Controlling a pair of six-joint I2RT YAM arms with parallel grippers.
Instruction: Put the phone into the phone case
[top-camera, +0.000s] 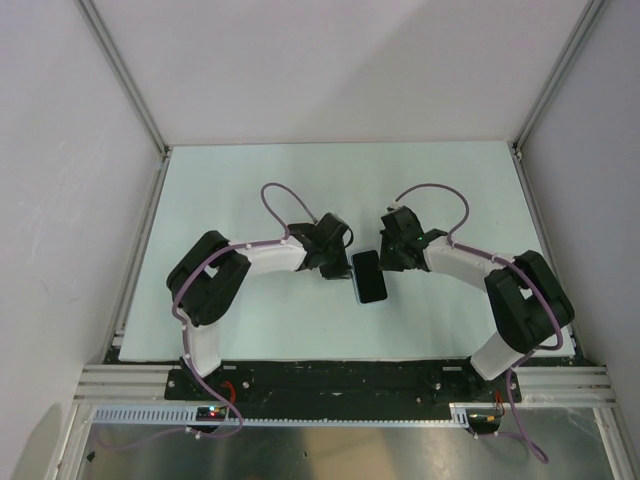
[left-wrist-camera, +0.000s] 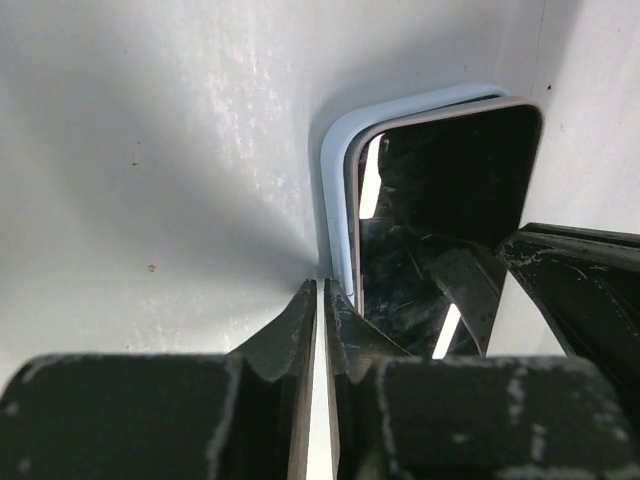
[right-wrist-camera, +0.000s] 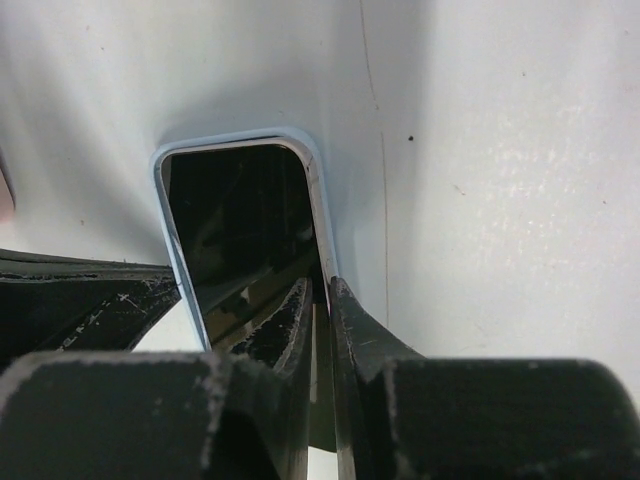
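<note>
Top external view shows the phone (top-camera: 370, 277) lying flat and screen up on the pale surface (top-camera: 250, 190), directly between the left fingers (top-camera: 340, 268) and the right fingers (top-camera: 390, 262), each pair at 1 of its 2 long sides. From the left wrist, the left fingers are pressed almost together, with only a thin bright slit between them. Their tips meet the long edge of the phone case (left-wrist-camera: 333, 190), whose light-blue rim runs away from the tips and curves right around the phone's corner. The glossy black face lies just right of those tips, inside the rim, and farther right a dark part of the other arm's fingers shows. From the right wrist, the right fingers are likewise nearly together, and the case's rim runs straight into the narrow slit between them: 1 finger lies over the glass, the other over bare surface outside the rim. The phone's far end sits inside the blue rim, ahead and left of the tips. Whether either pair actually nips the rim or only presses on it cannot be told.
</note>
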